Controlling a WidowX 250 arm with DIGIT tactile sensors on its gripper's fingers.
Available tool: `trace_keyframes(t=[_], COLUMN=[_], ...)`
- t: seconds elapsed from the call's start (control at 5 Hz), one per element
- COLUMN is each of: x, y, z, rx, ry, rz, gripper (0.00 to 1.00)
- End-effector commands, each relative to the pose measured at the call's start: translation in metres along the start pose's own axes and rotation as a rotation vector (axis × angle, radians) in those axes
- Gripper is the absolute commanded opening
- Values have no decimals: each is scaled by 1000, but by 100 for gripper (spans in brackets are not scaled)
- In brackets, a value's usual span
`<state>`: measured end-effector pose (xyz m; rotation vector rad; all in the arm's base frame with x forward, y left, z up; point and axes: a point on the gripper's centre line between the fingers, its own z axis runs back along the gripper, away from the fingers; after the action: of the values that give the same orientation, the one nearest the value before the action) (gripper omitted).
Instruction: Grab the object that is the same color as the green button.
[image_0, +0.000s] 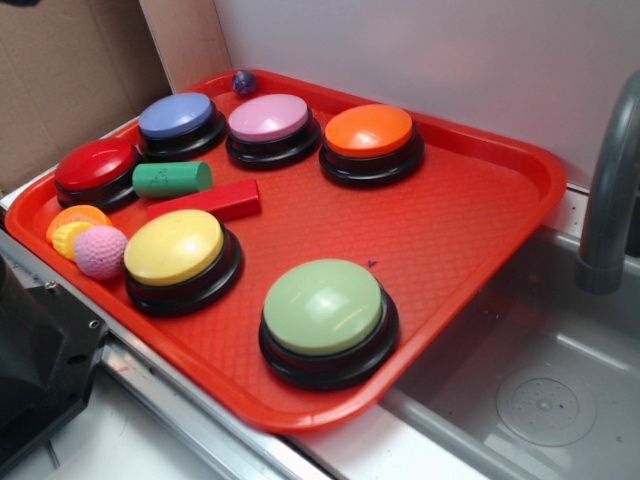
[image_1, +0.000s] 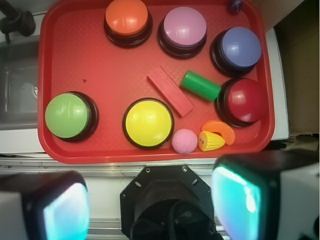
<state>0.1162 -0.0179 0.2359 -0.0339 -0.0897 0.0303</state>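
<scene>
Partly cropped gripper (image_1: 150, 202) open — green cylinder (image_1: 200, 85) untouched

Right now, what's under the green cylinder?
Only the red tray; the green cylinder lies on its side on it, beside the red block. The contact patch beneath is hidden.

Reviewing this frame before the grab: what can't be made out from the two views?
- End effector: wrist view shows only two blurred fingers at the bottom edge, tips cut off; nothing between them. Exterior view doesn't show it.
- Small purple ball: cut by the top edge in the wrist view, too small for surface detail in the exterior view.
- Green cylinder and red block: touching or just close can't be settled.
- Dark speck on the tray: too small to identify.
</scene>
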Motion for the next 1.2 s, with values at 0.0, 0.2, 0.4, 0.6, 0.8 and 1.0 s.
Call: trace_keyframes(t=[0.0, 0.2, 0.4, 0.6, 0.8, 1.0], x=[0, 7, 20, 27, 35, 45], y=[0, 9, 26, 34, 44, 64], z=[0, -10, -29, -44, -61, -88], rx=[0, 16, 28, -36, -29, -19], ry=[0, -19, -54, -75, -73, -89], rz=[0, -32, -200, -297, -384, -480], gripper=[100, 100, 100, 100, 100, 100])
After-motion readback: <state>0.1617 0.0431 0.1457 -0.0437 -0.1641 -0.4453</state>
